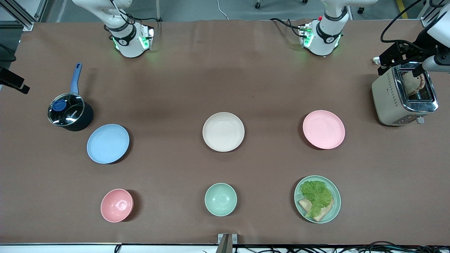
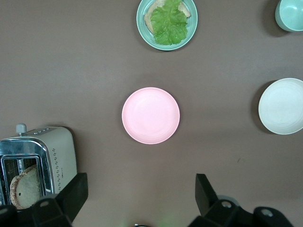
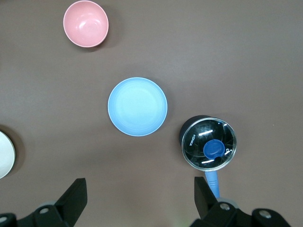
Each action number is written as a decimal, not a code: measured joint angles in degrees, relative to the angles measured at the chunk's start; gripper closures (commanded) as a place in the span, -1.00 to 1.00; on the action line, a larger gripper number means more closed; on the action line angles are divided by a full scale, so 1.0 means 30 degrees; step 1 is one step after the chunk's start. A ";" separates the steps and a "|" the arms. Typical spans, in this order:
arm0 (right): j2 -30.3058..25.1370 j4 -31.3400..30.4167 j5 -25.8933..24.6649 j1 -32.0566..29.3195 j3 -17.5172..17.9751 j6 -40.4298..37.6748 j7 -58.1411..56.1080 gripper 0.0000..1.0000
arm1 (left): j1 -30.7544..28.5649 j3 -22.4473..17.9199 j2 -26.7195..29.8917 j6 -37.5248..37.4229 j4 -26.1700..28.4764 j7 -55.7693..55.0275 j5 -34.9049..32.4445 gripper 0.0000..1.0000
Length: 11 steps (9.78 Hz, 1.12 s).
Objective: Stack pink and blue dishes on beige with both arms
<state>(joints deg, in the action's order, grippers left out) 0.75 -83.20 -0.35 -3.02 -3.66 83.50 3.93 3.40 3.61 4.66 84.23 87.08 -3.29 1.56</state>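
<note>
The cream-beige plate (image 1: 223, 131) lies at the table's middle, and its edge shows in both wrist views (image 2: 282, 106) (image 3: 4, 153). Toward the left arm's end lies the pale pink plate (image 1: 323, 129) (image 2: 150, 115). Toward the right arm's end lies the light blue plate (image 1: 108, 143) (image 3: 137, 107). My left gripper (image 2: 140, 193) hangs open high over bare table between the pink plate and its base. My right gripper (image 3: 140, 194) hangs open high over bare table by the blue plate. Both grippers show near the edges of the front view; the arm bases do too.
A lidded saucepan (image 1: 69, 112) stands beside the blue plate. A toaster (image 1: 404, 95) with bread stands at the left arm's end, under black and white gear (image 1: 404, 56). Nearest the front camera are a deep pink bowl (image 1: 116, 205), a mint bowl (image 1: 220, 199) and a mint plate (image 1: 334, 207) with lettuce and bread.
</note>
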 measured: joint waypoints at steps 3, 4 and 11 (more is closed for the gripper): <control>0.0000 0.0000 0.0000 -0.0039 -0.0017 -0.0046 0.0018 -1.00 | -0.0006 -0.0012 0.0000 0.0000 0.0000 0.0000 0.0000 -1.00; 0.0000 -0.0003 0.0000 -0.0068 -0.0027 -0.0054 0.0018 -1.00 | -0.0011 -0.0079 -0.0003 0.0000 0.0015 -0.0006 0.0000 -1.00; 0.0025 -0.0034 -0.0004 -0.0154 -0.0073 -0.0026 0.0002 -1.00 | -0.0169 -0.3843 -0.3724 0.3523 0.1978 0.2711 0.2177 -1.00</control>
<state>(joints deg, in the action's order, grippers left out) 0.82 -83.30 -0.37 -3.48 -3.88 83.42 3.94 2.89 -7.92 -6.51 94.79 93.02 4.84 8.09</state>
